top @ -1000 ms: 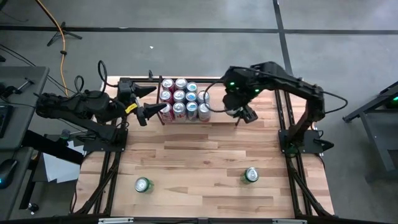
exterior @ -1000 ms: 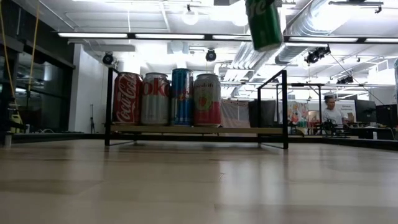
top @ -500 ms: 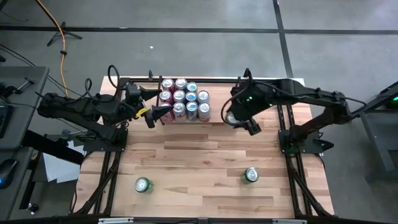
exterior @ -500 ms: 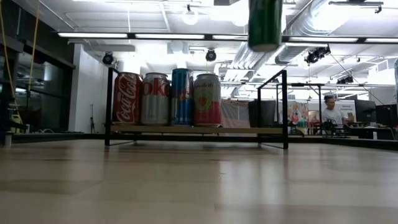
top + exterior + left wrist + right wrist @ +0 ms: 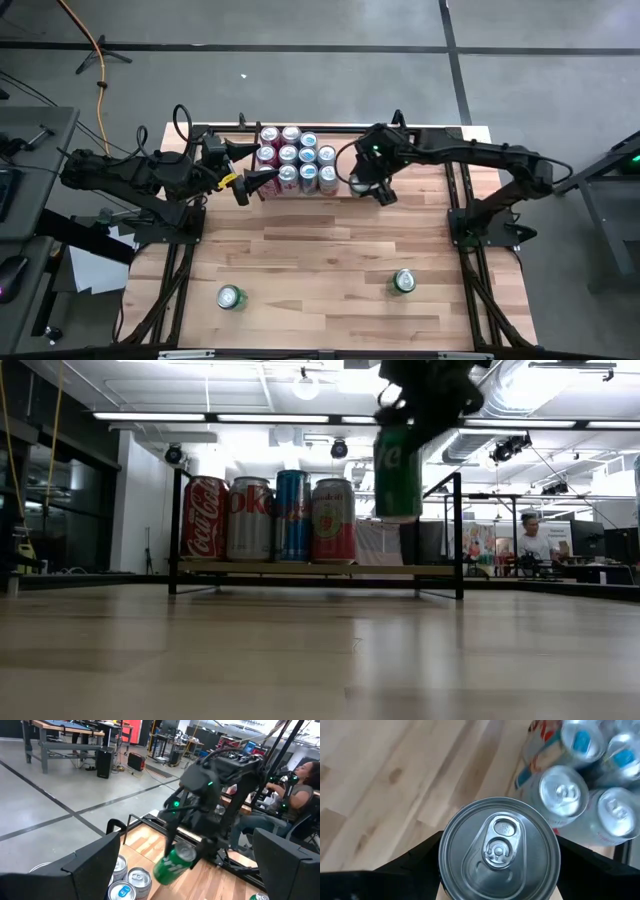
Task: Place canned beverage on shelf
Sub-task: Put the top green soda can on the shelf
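A green can [image 5: 398,470] hangs in my right gripper [image 5: 368,184], which is shut on it, over the free right part of the shelf [image 5: 400,570]. Its silver top [image 5: 499,856] fills the right wrist view. The shelf, a black rod rack on a wood base, holds several upright cans [image 5: 297,160] on its left part. My left gripper [image 5: 250,180] stands open beside the shelf's left end, pointing level along it, with nothing between its fingers. My right gripper pinches the green can's side wall just below the rim [image 5: 443,860] between its two fingers [image 5: 415,862], one on each side. The fingers come slanting down from above and from the table's right. The can hangs almost upright, top up, its bottom [image 5: 398,515] clear of the shelf's base.
Two more green cans stand on the near part of the table, one at the left [image 5: 230,297] and one at the right [image 5: 404,282]. The table's black frame [image 5: 465,200] runs along both sides. A person [image 5: 530,540] sits in the room beyond.
My right gripper has come down and toward the table's left with the green can, tipping further downward. The can, which hung high above the shelf's right end, now hangs lower, still about half a can higher than the standing cans and close to the right of them.
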{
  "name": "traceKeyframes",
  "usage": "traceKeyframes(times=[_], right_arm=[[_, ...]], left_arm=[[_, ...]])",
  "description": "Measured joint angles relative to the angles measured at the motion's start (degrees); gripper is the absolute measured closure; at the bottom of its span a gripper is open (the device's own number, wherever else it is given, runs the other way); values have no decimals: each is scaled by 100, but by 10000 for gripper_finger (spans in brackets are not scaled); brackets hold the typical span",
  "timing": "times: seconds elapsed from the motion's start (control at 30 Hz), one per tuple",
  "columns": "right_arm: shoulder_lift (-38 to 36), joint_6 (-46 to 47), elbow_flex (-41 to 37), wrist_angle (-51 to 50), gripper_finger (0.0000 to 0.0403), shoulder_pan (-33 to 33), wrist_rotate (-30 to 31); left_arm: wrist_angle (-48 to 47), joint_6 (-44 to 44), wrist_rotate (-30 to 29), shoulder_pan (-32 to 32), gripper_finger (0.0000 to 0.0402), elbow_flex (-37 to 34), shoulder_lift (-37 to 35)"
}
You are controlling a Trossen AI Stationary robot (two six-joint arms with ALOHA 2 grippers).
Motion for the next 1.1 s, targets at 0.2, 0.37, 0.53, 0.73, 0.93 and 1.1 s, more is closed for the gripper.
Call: traceKeyframes(times=[0.2,0.37,0.53,0.73,0.93,1.1], right_arm=[[454,-168,-1,103,116,-227,-20],[702,-324,1,230,116,-286,-132],[927,-327,1,256,116,-391,-118],[1105,-283,14,349,116,-461,-121],[1134,-262,16,481,71,-444,-48],[1136,-187,15,475,62,-444,50]], left_arm=[[-1,3,2,0,37,0,0],[-2,4,2,0,37,0,0],[-7,5,65,2,37,0,0],[-8,8,122,2,37,0,0],[-7,8,122,2,37,1,0],[-8,8,125,2,37,2,0]])
